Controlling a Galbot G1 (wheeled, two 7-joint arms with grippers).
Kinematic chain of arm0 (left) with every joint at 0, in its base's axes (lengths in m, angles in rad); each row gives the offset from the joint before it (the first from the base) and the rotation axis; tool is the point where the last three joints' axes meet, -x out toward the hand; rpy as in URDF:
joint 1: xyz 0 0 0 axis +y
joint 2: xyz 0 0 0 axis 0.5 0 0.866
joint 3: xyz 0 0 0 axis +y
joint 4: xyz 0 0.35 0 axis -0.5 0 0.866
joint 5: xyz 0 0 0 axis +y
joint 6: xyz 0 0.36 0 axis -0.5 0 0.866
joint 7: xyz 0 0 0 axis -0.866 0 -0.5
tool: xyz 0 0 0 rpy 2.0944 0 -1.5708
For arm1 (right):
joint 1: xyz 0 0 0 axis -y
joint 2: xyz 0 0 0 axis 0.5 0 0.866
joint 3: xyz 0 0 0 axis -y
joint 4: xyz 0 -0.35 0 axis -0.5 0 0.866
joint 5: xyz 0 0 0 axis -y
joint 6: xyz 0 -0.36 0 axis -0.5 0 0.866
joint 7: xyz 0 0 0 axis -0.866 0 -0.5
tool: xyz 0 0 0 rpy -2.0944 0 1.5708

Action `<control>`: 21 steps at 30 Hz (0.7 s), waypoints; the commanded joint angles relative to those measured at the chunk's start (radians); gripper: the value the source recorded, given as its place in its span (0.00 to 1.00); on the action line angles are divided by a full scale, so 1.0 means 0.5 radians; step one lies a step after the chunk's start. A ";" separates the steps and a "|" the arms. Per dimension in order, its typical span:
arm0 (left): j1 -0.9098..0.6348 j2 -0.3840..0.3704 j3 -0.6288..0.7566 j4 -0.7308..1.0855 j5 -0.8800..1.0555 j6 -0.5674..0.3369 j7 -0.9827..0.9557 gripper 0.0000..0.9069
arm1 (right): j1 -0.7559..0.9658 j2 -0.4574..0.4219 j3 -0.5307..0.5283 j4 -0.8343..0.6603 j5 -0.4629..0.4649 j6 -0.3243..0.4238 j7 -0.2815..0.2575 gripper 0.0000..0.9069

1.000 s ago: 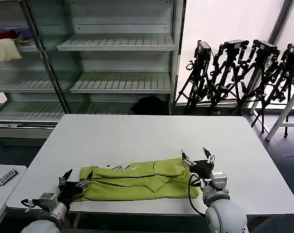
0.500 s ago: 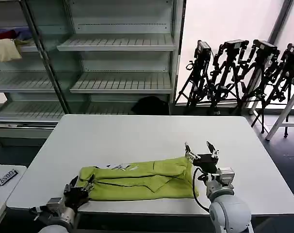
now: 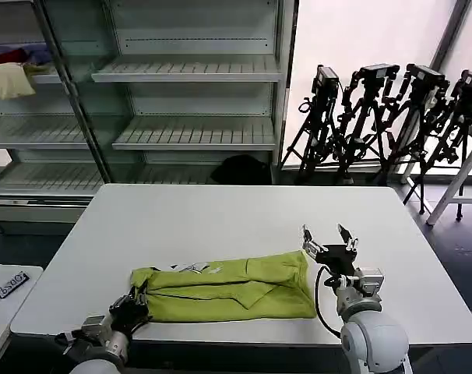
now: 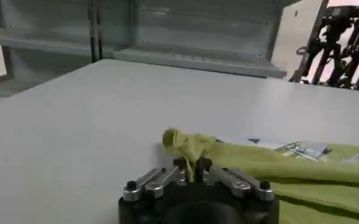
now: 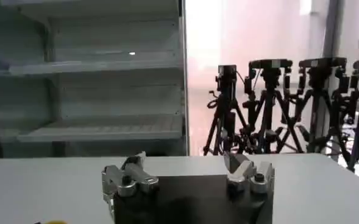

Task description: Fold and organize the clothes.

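The lime green T-shirt [image 3: 228, 288] lies folded into a long strip across the near part of the white table [image 3: 220, 218], with a bit of white print [image 3: 193, 269] showing on its top edge. My left gripper [image 3: 136, 302] is shut on the shirt's left end, and the left wrist view shows the green cloth [image 4: 188, 146] pinched between the fingers [image 4: 180, 167]. At the shirt's right end my right gripper [image 3: 329, 241] stands open well above the table, with nothing between its fingers [image 5: 133, 167].
Metal shelving [image 3: 189, 101] stands behind the table, with a cream cloth [image 3: 10, 78] and a red and purple bundle [image 3: 18, 54] on an upper left shelf. Black tripods [image 3: 392, 117] stand at the back right. A white side table [image 3: 2, 288] sits at left.
My left gripper has closed on the shirt's left end and moved in toward it. The right gripper has drifted slightly right and away from the shirt's right end, still open.
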 commanded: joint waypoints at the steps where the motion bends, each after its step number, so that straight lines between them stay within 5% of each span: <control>1: -0.053 0.022 -0.084 0.015 0.174 -0.218 0.099 0.00 | 0.003 -0.001 0.016 -0.025 0.006 0.009 -0.001 1.00; 10: -0.149 0.306 -0.516 0.147 0.604 -0.439 0.586 0.00 | -0.003 -0.022 0.071 -0.093 0.006 0.041 -0.022 1.00; 16: -0.214 0.539 -0.691 0.227 0.715 -0.465 0.718 0.00 | -0.004 -0.028 0.083 -0.132 0.000 0.061 -0.022 1.00; 21: -0.217 0.582 -0.601 0.055 0.660 -0.348 0.738 0.00 | -0.004 -0.010 0.068 -0.165 -0.033 0.080 -0.026 1.00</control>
